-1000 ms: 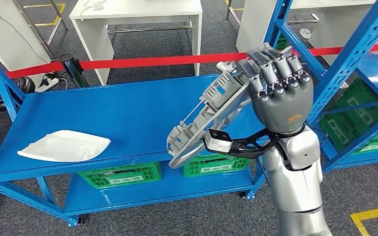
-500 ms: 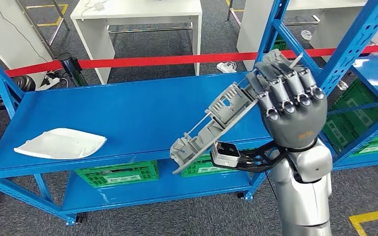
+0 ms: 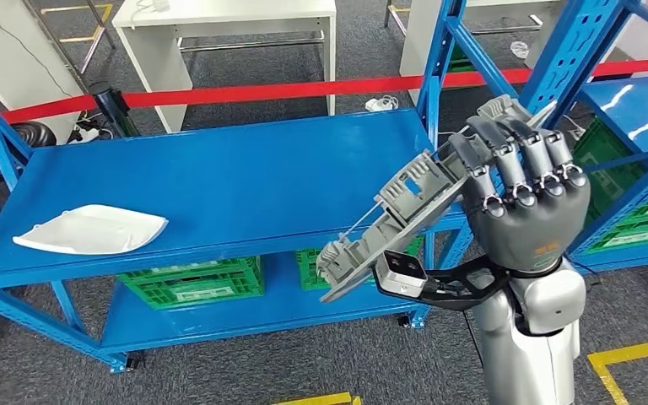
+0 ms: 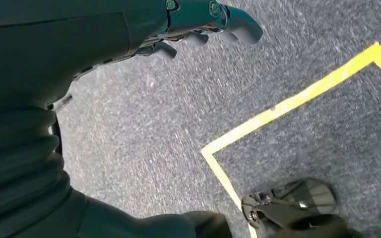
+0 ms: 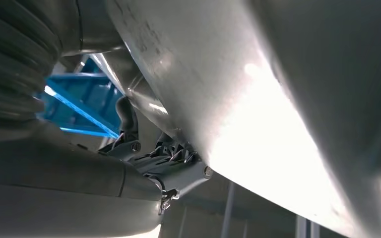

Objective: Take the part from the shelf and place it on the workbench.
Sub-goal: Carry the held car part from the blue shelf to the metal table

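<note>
My right hand (image 3: pixel 523 194) is raised in front of the blue shelf (image 3: pixel 219 186) and grips a long grey ribbed plastic part (image 3: pixel 392 224), which slants down to the left past the shelf's front edge. The right wrist view looks along the part's smooth pale underside (image 5: pixel 258 114) at close range, with the hand (image 5: pixel 144 158) wrapped around it. My left hand (image 4: pixel 198 25) hangs above the grey carpet, its fingers loosely curled with nothing in them. A white curved part (image 3: pixel 91 229) lies on the shelf's top level at the left.
Green crates (image 3: pixel 190 283) sit on the lower shelf level. A second blue rack (image 3: pixel 633 126) with green crates stands at the right. Behind a red barrier tape (image 3: pixel 245 91) are white tables (image 3: pixel 219 21). Yellow floor tape (image 3: pixel 633 359) marks the carpet.
The whole view has shifted as the camera moved back and to the right. My right hand with the grey part has come down and to the right, away from the shelf top.
</note>
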Action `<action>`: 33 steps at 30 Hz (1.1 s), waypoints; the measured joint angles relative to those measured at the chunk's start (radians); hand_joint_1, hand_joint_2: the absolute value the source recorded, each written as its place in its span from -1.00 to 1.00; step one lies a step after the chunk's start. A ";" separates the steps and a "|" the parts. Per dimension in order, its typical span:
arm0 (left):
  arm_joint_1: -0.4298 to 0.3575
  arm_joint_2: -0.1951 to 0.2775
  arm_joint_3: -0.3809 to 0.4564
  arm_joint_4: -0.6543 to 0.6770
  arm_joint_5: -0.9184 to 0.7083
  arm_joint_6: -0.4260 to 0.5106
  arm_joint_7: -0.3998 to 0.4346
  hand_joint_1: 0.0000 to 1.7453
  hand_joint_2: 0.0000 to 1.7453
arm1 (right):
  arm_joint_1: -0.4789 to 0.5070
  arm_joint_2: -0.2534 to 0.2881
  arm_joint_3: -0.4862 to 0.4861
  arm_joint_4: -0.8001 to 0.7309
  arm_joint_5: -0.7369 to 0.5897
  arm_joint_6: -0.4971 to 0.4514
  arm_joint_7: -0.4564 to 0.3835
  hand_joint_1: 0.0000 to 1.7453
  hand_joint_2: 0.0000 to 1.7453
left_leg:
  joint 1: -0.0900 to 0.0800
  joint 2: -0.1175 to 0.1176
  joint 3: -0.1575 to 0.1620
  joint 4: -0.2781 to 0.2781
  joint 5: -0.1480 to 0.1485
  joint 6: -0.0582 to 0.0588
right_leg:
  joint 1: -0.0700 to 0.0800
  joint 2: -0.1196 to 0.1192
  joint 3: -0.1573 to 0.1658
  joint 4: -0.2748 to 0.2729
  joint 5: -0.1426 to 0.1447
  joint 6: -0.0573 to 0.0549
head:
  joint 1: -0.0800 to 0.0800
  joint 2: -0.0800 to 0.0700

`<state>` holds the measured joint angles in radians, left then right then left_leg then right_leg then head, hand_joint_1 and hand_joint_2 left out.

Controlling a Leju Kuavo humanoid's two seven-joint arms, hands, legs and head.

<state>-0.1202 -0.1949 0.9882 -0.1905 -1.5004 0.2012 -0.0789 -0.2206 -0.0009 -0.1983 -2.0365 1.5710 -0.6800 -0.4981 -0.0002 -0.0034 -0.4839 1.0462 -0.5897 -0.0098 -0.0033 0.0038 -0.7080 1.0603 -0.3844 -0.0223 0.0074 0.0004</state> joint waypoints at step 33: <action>-0.010 0.011 0.005 -0.001 0.000 -0.003 -0.007 -1.00 1.00 | 0.114 0.010 0.056 -0.012 -0.467 -0.014 -0.192 1.00 1.00 | -0.002 -0.003 0.014 -0.031 0.026 0.002 | -0.005 -0.008 0.033 -0.029 0.012 0.022 | 0.004 0.000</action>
<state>-0.1304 -0.1842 0.9934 -0.1918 -1.5007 0.1982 -0.0859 -0.1070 0.0092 -0.1426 -2.0487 1.1039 -0.6939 -0.6897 -0.0017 -0.0063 -0.4698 1.0156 -0.5638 -0.0076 -0.0082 -0.0041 -0.6752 1.0308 -0.3727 -0.0008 0.0112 0.0004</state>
